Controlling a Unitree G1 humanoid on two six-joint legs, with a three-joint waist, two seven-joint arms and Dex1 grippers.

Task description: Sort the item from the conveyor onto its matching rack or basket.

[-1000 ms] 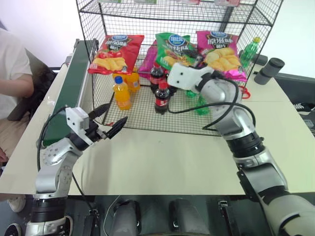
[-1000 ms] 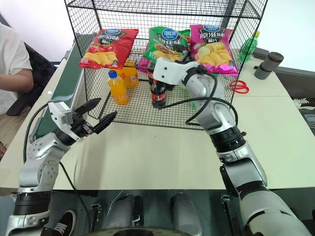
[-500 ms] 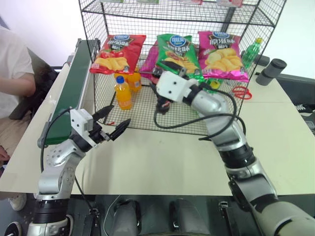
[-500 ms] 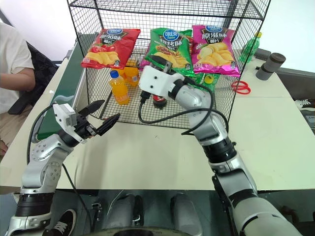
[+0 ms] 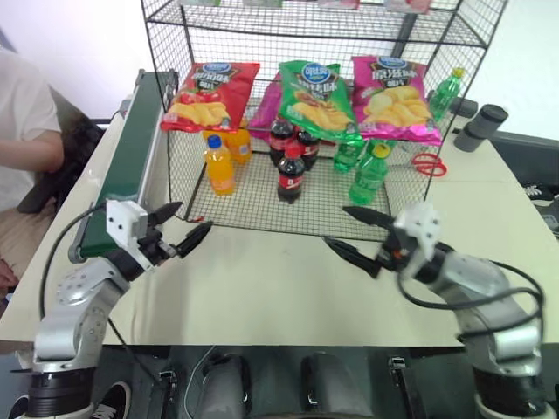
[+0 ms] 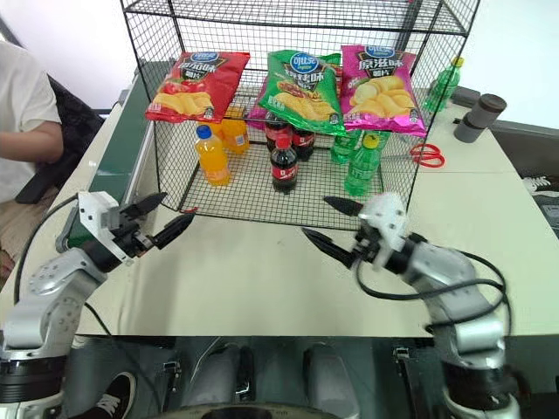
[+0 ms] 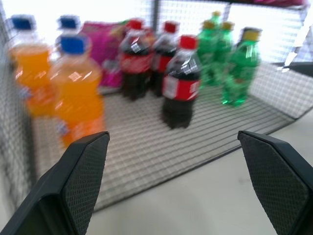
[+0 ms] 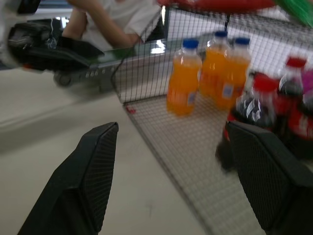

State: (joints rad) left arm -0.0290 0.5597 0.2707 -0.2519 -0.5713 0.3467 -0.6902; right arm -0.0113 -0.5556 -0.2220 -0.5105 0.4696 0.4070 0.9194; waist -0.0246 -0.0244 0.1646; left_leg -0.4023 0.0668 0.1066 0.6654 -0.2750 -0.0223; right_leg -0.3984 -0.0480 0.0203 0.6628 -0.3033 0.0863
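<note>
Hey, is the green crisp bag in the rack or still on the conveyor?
In the rack: the green crisp bag hangs between the red and magenta bags.

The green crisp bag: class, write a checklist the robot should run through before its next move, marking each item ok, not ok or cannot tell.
1. Green crisp bag on the rack shelf, between the red bag and the pink bag: ok.
2. Left pincer open and empty: ok.
3. Right pincer open and empty: ok.
4. Both pincers outside the rack, over the table: ok.
5. Next item waiting on the conveyor: cannot tell.
</note>
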